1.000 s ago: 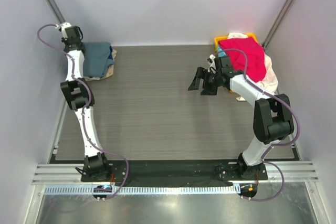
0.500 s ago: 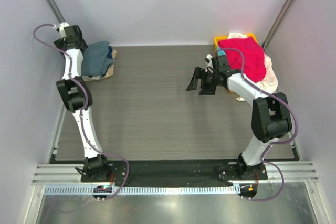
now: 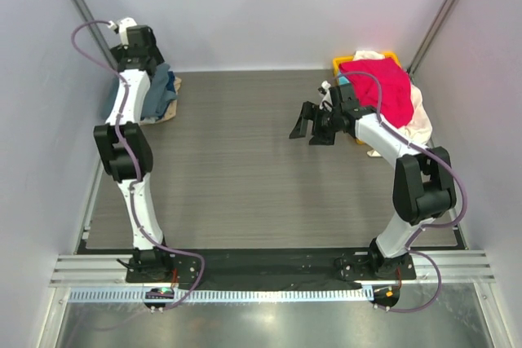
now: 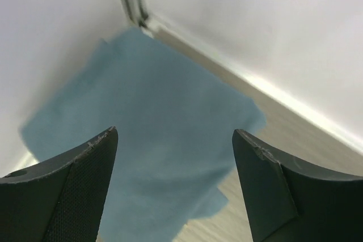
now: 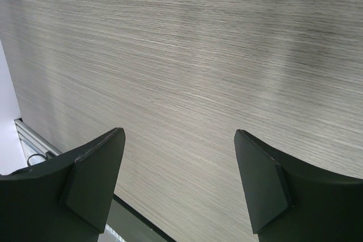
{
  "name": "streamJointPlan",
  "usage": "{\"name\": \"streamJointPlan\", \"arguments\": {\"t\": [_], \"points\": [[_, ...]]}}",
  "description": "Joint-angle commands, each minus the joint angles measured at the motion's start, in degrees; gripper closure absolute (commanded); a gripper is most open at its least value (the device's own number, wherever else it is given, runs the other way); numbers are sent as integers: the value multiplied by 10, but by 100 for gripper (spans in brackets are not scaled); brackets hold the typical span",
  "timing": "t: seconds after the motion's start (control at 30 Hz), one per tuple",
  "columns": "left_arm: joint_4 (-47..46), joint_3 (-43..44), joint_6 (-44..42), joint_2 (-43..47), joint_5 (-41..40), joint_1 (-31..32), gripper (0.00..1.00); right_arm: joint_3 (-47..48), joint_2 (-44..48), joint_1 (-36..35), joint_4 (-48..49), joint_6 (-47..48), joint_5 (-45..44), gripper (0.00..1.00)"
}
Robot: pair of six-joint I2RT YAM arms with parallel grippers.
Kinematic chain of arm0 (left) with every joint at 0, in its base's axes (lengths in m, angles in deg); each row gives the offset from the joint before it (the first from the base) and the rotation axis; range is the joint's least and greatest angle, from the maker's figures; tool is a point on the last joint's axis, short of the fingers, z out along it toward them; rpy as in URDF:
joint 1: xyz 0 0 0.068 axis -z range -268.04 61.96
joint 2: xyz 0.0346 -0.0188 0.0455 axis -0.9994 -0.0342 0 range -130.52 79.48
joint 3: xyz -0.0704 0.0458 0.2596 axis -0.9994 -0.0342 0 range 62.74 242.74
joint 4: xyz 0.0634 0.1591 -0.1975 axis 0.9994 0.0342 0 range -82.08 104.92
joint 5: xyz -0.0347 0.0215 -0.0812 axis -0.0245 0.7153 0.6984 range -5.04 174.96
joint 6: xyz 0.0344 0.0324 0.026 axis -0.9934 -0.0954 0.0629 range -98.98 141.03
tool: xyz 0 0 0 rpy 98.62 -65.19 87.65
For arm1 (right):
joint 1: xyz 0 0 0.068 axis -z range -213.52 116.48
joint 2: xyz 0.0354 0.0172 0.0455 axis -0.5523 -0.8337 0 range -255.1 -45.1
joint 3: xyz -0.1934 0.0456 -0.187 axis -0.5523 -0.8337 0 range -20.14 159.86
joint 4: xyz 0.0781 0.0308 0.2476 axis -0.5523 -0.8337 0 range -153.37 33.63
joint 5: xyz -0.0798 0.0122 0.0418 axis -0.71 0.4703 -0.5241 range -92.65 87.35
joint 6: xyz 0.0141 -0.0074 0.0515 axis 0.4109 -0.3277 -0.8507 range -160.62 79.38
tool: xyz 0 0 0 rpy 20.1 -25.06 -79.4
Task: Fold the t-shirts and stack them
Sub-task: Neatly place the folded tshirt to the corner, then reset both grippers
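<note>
Just right of the centre of the worktop point(image 3: 245, 169), about halfway back: right claw point(image 3: 308, 129) hanging low, jaws wide apart. Grips nothing. Behind it, in the far right corner: yellow basket point(image 3: 342, 63) heaped with a red tee point(image 3: 383, 87), a cream one point(image 3: 420, 116) draping over the side, and a sliver of turquoise point(image 3: 343, 83). In the far left corner: folded slate blue-grey tee point(image 3: 159, 91) lying on a tan one point(image 3: 167, 113). Directly above that stack: left claw point(image 4: 174, 133), jaws spread. Holds nothing, touches no cloth.

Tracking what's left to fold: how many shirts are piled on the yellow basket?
3: a red shirt on top, a cream shirt beneath it on the right, a turquoise edge at the left. Others may be hidden underneath.
</note>
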Motion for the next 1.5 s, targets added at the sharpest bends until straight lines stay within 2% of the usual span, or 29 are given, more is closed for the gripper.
{"name": "streamJointPlan", "arguments": {"t": [0.0,0.17,0.43,0.73,0.97,1.13,1.23,1.3,1.47], "points": [[-2,-27,49,-15,28,4,18,17,33,-3,5,8,14,16],[-16,-23,98,-60,102,8,22,15,43,-2,3,12,11,16],[-38,-35,119,-92,100,16,24,26,28,-3,3,11,13,16],[-150,-185,195,-59,59,17,24,35,20,-3,3,9,12,16],[-126,-133,170,-47,53,26,20,39,19,-3,2,10,15,16],[-101,-98,126,5,44,41,13,44,20,-3,2,11,17,16],[-70,-86,98,47,12,74,8,48,23,-3,2,11,18,16],[-55,-93,90,73,4,82,0,48,26,-3,3,13,20,16],[-12,-158,86,197,-2,104,0,49,42,-3,2,14,10,16]]}}
